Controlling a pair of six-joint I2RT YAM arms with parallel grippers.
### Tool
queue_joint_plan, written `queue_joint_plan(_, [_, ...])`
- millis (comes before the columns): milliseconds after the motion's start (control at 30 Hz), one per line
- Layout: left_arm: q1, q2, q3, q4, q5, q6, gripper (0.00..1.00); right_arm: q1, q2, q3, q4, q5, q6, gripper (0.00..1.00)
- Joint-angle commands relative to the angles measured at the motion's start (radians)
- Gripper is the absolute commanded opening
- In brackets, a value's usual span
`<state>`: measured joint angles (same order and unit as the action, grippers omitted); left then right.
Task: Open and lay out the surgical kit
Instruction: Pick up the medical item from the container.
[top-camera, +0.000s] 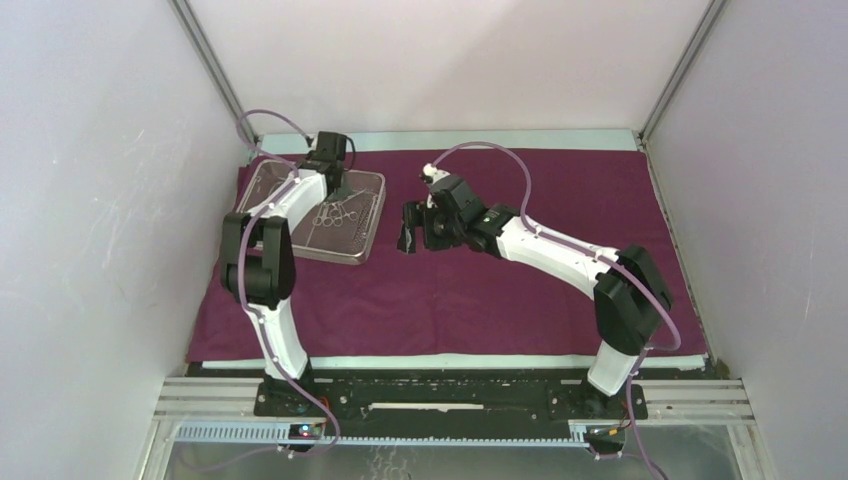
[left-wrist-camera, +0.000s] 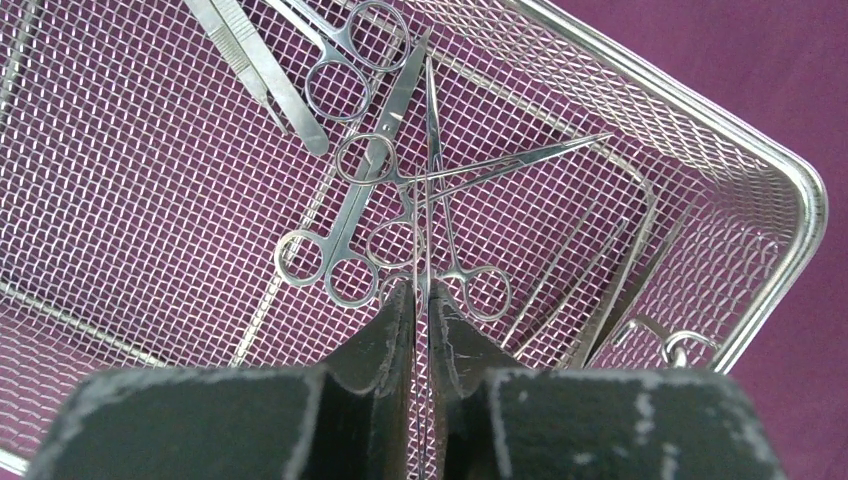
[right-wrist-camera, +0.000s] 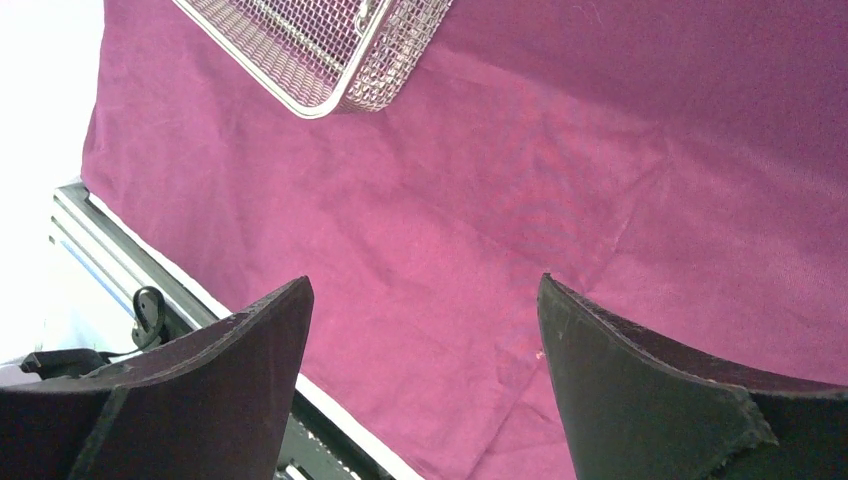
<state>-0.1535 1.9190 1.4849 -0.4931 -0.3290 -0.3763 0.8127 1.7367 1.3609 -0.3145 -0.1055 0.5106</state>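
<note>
The maroon cloth wrap (top-camera: 520, 290) lies spread flat over the table. On its left part rests the silver wire-mesh tray (top-camera: 330, 255). In the left wrist view the tray (left-wrist-camera: 800, 200) holds crossed ring-handled forceps (left-wrist-camera: 350, 215), scissors (left-wrist-camera: 340, 60) and flat tweezers (left-wrist-camera: 255, 60). My left gripper (left-wrist-camera: 421, 285) is over the tray and shut on thin two-pronged tweezers (left-wrist-camera: 430, 130) that run up between its fingers. My right gripper (top-camera: 420, 235) hangs open just right of the tray. It has only cloth (right-wrist-camera: 600, 150) between its fingers (right-wrist-camera: 270, 330).
The tray's corner (right-wrist-camera: 330, 100) shows at the top of the right wrist view. The cloth's near edge meets the white table border and the black rail (right-wrist-camera: 150, 280). White walls enclose the table on three sides. More thin instruments (left-wrist-camera: 590, 290) lie by the tray's right wall.
</note>
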Motion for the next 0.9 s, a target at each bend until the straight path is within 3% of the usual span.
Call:
queue_joint_plan(0, [0.008,0.026,-0.016,0.038,-0.025,0.009,0.14,0.014,0.007,0.036,-0.003,0.017,-0.028,0.92])
queue_joint_plan(267, [0.015,0.087,0.025,-0.035,0.032,-0.062,0.16,0.020,-0.014,0.011,-0.006,0.022,-0.035,0.91])
queue_joint_plan(633, [0.021,0.084,0.019,-0.071,0.048,-0.111,0.31,0.025,-0.037,-0.020,-0.006,0.027,-0.041,0.92])
queue_joint_plan(867, [0.058,0.041,0.010,-0.079,0.058,-0.155,0.30,0.025,-0.043,-0.032,-0.007,0.040,-0.049,0.91])
